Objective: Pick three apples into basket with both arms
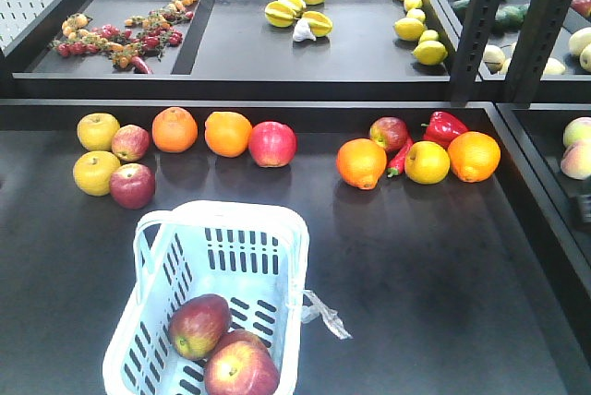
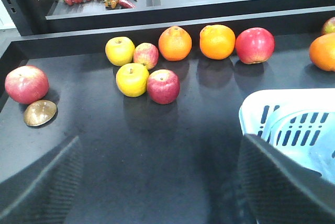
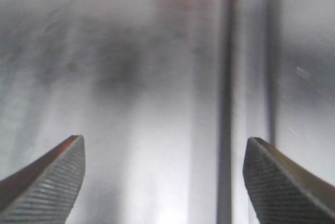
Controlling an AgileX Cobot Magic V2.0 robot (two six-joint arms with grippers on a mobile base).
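Three dark red apples (image 1: 222, 347) lie in the pale blue-white slotted plastic basket (image 1: 268, 220); both black grippers, left gripper (image 2: 162, 182) and right gripper (image 3: 163, 182), are spread and hold nothing, so another reach risks grabbing a round orange (image 1: 174, 129) beside the loose apples.

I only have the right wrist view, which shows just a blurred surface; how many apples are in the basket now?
Observer: Three apples lie at the near end of the basket.
Operator: Thank you. Where is the closest apple outside it?
Observer: A dark red apple sits beyond the basket's far left corner, beside a yellow fruit.
Operator: Is the left end effector holding anything?
Observer: No, the left end effector is open and empty.
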